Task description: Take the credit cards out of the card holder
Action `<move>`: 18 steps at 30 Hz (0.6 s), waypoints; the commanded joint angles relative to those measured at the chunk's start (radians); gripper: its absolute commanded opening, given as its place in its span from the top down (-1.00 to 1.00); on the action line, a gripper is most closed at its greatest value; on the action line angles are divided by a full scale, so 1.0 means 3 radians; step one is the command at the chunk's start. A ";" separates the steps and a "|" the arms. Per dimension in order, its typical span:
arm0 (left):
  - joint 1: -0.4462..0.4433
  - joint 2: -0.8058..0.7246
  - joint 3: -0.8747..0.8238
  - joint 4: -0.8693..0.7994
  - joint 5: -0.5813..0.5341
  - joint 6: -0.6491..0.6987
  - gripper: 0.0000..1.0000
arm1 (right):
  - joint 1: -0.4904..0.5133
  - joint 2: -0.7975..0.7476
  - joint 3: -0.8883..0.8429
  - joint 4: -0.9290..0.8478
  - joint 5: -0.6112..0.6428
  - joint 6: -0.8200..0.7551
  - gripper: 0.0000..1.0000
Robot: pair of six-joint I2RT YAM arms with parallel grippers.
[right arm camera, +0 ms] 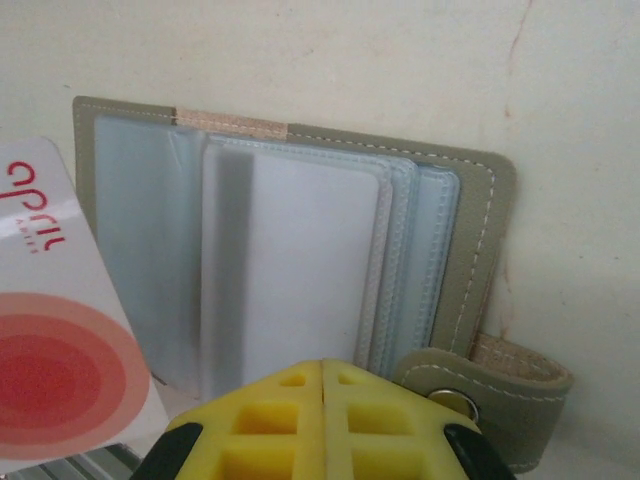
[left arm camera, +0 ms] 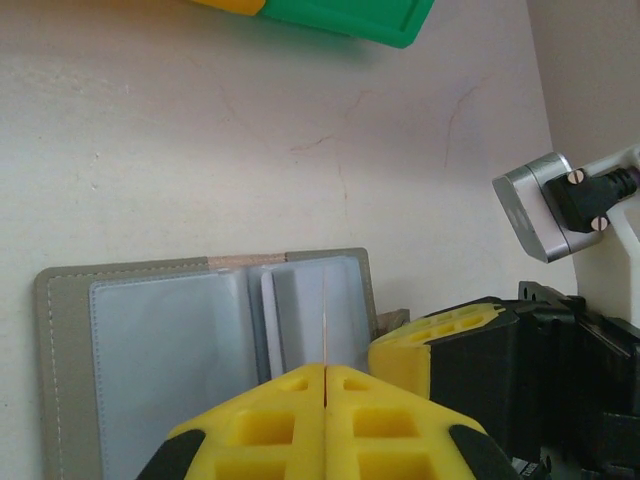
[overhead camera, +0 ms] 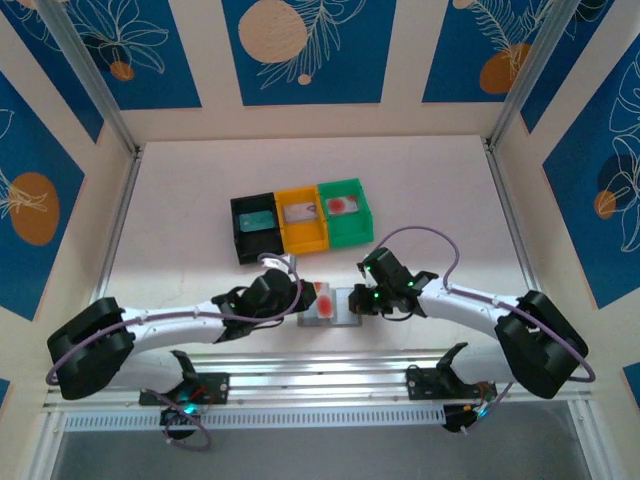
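1. The arms are the biggest worry. The left gripper (overhead camera: 298, 296) and right gripper (overhead camera: 362, 298) crowd in from either side of the card holder (overhead camera: 340, 306), close to the near edge of the table (overhead camera: 180, 200). In the left wrist view, the right gripper's yellow finger sits just beside the holder's right edge. If I swing either wrist across, I judge the two could knock together.
2. The black bin (overhead camera: 240, 240), orange bin (overhead camera: 305, 240) and green bin (overhead camera: 352, 234) stand in a row beyond the holder, apart from it. A card carried low toward them could clip a wall and twist out of the grip.
3. The holder lies open and flat, clear pockets up. The right jaws are pressed together at its lower edge. I can't tell whether they pin it, pinch a pocket or only hang above it. If it is unpinned, a pull on a card would drag the whole holder along.
4. The red-dot card (right arm camera: 55, 350) sits over the holder's left side. The left jaws are pressed together, and a thin pale line runs out between the pads. It is probably that card edge-on, though I can't be sure. So slim a hold could slip.
5. The snap strap (right arm camera: 505, 385) juts out beside the right finger and could snag it.
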State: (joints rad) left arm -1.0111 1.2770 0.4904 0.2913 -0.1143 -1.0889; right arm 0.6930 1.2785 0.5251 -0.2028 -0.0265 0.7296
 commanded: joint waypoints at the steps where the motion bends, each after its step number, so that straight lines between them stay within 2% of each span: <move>1: -0.0040 -0.0103 -0.0032 -0.0106 -0.0080 0.0112 1.00 | -0.0019 -0.0150 -0.0035 -0.0061 -0.0046 -0.0084 1.00; 7: -0.0041 -0.0206 -0.0035 -0.0155 -0.0065 0.0127 1.00 | -0.0029 -0.0582 -0.0080 -0.0055 -0.0070 -0.0128 0.75; 9: -0.0040 -0.0223 -0.0025 -0.0139 -0.0027 0.0142 1.00 | -0.0037 -0.0757 -0.0106 -0.0069 -0.0070 -0.0143 0.54; 11: -0.0042 -0.0226 -0.0014 -0.0104 0.0029 0.0171 1.00 | -0.0048 -0.0959 -0.0148 -0.0091 -0.0047 -0.0141 0.20; 13: -0.0040 -0.0228 -0.0025 -0.0023 0.0092 0.0182 1.00 | -0.0059 -0.1150 -0.0203 -0.0101 -0.0016 -0.0146 -0.04; 18: -0.0043 -0.0258 -0.0070 0.0185 0.0191 0.0212 1.00 | -0.0088 -0.1615 -0.0387 -0.0059 0.0012 -0.0109 -0.40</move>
State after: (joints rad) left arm -1.0111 1.2228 0.4877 0.2890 -0.0902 -1.0557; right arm 0.6739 0.8463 0.4412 -0.2100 -0.0257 0.6987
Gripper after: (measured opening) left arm 0.049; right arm 0.675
